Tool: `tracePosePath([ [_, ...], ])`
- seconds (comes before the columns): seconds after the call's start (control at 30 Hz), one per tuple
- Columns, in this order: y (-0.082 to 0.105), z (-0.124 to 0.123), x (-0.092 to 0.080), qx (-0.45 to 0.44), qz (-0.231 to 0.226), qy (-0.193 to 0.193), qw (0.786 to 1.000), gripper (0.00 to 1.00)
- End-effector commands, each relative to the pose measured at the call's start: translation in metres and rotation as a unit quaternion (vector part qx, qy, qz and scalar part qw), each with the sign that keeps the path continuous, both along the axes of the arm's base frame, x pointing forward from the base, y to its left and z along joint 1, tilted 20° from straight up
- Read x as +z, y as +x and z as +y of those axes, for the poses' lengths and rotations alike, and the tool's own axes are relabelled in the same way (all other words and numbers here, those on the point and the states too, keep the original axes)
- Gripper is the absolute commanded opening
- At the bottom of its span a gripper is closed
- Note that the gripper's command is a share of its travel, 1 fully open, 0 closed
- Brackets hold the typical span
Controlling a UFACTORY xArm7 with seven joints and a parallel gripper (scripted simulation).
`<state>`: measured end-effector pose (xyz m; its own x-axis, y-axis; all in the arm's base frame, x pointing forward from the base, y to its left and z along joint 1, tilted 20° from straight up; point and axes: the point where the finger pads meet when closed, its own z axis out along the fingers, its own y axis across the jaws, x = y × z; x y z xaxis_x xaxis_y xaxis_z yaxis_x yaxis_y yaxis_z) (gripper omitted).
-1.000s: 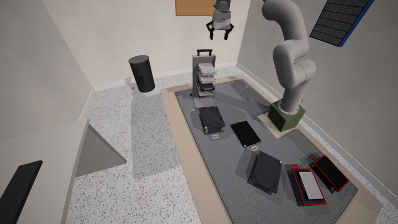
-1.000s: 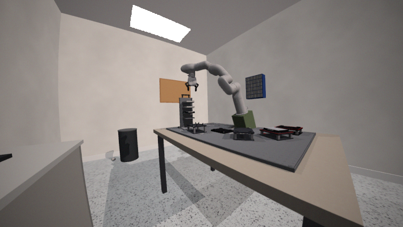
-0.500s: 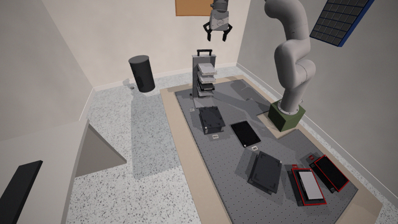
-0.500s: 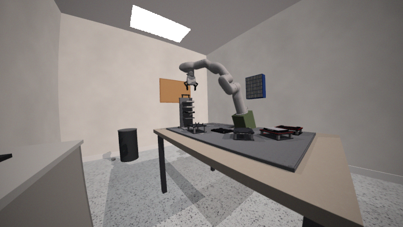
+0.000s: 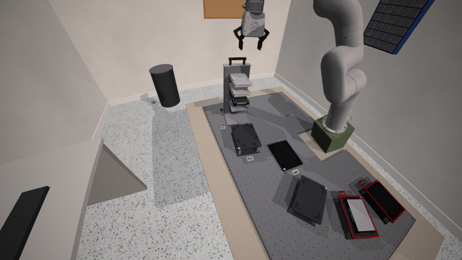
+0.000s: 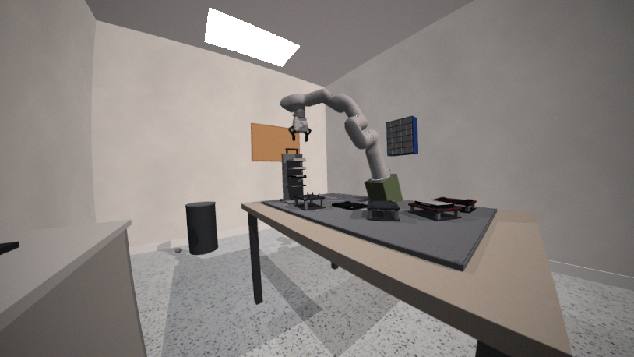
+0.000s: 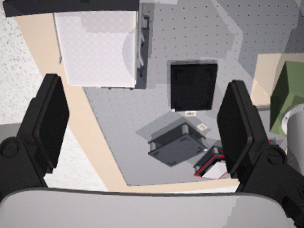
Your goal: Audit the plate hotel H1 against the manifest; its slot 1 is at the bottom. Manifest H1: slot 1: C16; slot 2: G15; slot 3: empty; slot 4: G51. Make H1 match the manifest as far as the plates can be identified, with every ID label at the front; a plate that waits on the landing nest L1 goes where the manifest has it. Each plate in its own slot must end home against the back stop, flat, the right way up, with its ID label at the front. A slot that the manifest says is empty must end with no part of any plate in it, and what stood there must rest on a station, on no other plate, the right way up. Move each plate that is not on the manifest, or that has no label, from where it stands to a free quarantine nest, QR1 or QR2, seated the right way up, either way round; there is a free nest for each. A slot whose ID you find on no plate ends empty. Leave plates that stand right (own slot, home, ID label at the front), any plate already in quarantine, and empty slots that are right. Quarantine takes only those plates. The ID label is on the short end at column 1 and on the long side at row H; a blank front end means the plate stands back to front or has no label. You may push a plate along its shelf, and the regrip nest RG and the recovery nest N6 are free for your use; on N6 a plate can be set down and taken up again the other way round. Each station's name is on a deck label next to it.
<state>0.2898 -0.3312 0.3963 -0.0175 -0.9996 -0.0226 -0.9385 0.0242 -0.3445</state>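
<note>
Grey arm holds the open hand above the hotel.

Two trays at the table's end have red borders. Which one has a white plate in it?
The red-bordered tray nearer the table's middle holds the white plate. Its neighbour toward the wall shows only a dark surface inside its red rim.

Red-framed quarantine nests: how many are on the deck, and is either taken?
2, both at the deck's near end: one carries a light plate; the other beside it shows only a dark surface, so a dark plate cannot be excluded.
</note>
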Motion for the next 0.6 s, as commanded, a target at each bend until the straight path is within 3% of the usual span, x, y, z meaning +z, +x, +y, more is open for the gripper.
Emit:
tracePosePath([
  [0.0, 0.008, 0.016, 0.005, -0.001, -0.001, -0.002, 1.000, 1.00],
  [0.57, 0.030, 0.060, 0.013, -0.001, -0.002, -0.002, 1.000, 1.00],
])
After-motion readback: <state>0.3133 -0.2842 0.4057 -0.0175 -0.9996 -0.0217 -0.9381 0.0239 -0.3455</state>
